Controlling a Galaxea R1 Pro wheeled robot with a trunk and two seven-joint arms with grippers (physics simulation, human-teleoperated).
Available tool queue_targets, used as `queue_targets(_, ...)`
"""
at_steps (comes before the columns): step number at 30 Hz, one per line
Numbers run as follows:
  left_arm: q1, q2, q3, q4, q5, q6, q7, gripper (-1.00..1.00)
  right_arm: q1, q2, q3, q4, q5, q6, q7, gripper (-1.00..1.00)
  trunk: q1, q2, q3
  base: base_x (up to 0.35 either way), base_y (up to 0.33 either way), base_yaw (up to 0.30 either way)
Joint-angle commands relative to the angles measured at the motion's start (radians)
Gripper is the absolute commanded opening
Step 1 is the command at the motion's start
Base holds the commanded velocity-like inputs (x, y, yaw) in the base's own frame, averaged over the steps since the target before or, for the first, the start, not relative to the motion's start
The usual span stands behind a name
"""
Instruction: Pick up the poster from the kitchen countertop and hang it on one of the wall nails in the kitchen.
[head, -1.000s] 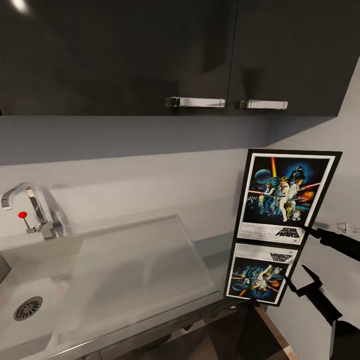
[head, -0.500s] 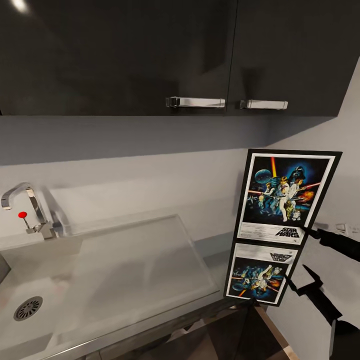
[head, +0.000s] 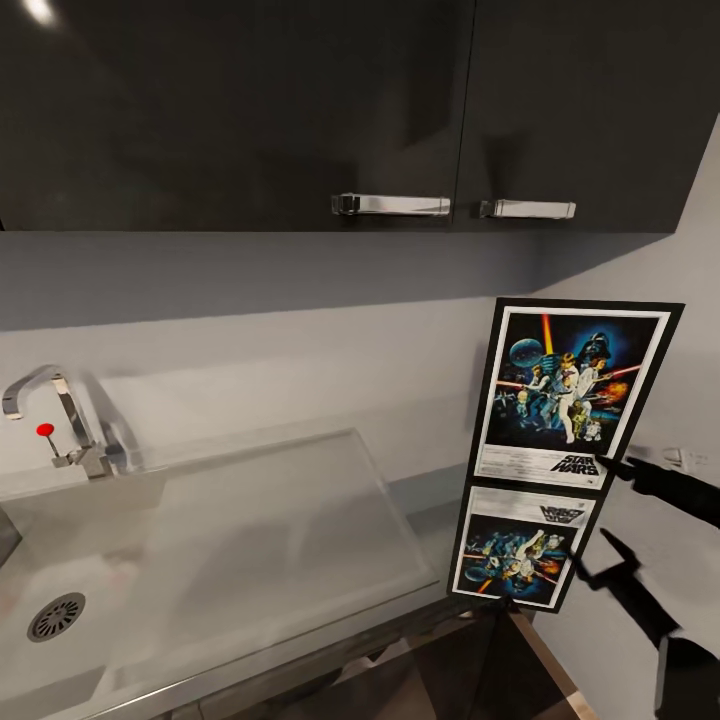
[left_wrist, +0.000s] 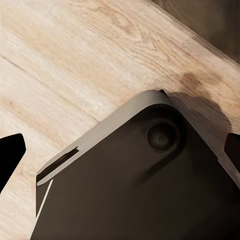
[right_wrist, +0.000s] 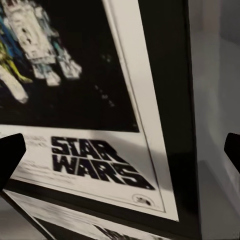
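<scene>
Head view: poster (head: 572, 395) standing upright at about 3 o'clock, at the right end of the countertop (head: 300, 560), long axis vertical, top edge up, printed face turned toward the camera, "STAR WARS" title readable along its lower edge. Leaning back a little, top shifted to the right. Directly under it a dimmer upside-down reflection (head: 522, 545) on the shiny worktop. At 9 o'clock a tap (head: 60, 420) with a red knob, at 8 o'clock the sink (head: 60, 560) with its round drain. At 12 o'clock dark wall cupboards (head: 330, 110) with two metal handles. Right gripper (head: 612, 505) at 4 o'clock, one finger tip at the lower right corner of the poster frame, the other finger lower, beside the reflection; jaws spread wide, holding nothing.

Left wrist view: left gripper (left_wrist: 120, 152) with dark finger tips at both picture edges, wide apart, nothing between them. Below, pale wooden floor (left_wrist: 75, 60) and a dark rounded part of the robot base (left_wrist: 145, 190).

Right wrist view: poster (right_wrist: 100, 125) very near, title and black frame edge between the two widely parted finger tips; cannot tell whether touching.
</scene>
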Motion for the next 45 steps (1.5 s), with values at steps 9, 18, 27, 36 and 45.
queue_targets(9, 0.0, -0.001, 0.0, -0.002, 0.01, -0.002, 0.002, 1.0, -0.001, 0.011, 0.004, 0.001, -0.004, -0.033, 0.07, 1.0, 0.0, -0.001, -0.001, 0.0, 0.0, 0.0)
queue_targets(18, 0.0, -0.001, 0.0, -0.002, 0.01, -0.002, 0.002, 1.0, -0.001, 0.026, 0.005, 0.001, -0.003, -0.038, 0.076, 1.0, 0.0, -0.001, -0.001, 0.0, 0.0, 0.0)
queue_targets(27, 0.0, -0.001, 0.0, -0.002, 0.01, -0.002, 0.002, 1.0, -0.001, 0.042, 0.064, 0.0, 0.006, -0.086, 0.12, 1.0, 0.0, -0.001, -0.001, 0.0, 0.0, 0.0)
queue_targets(36, 0.0, -0.001, 0.0, -0.002, 0.011, -0.002, 0.001, 1.0, 0.0, 0.045, 0.072, 0.0, 0.008, -0.105, 0.139, 1.0, 0.0, -0.001, -0.001, 0.0, 0.0, 0.0)
queue_targets(45, 0.0, -0.001, 0.0, -0.002, 0.008, -0.002, 0.0, 1.0, -0.001, 0.035, 0.065, 0.001, 0.004, -0.107, 0.094, 1.0, 0.0, -0.001, -0.001, 0.0, 0.0, 0.0)
